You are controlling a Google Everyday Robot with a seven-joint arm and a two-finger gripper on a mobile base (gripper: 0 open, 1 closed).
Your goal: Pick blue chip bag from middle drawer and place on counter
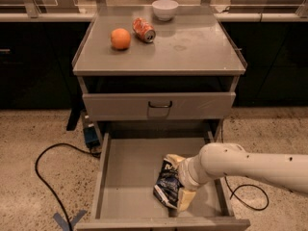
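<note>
The blue chip bag, dark blue crinkled foil with white lettering, stands on edge in the right part of the open middle drawer. My gripper reaches in from the right on a white arm. Its two pale fingers sit on either side of the bag, one at the bag's far end and one at its near end, still open. The bag still rests low in the drawer. The counter is the grey cabinet top above.
On the counter stand an orange, an orange-red soda can on its side and a white bowl. The drawer front with a dark handle above is closed. A black cable and blue tape lie on the floor at left.
</note>
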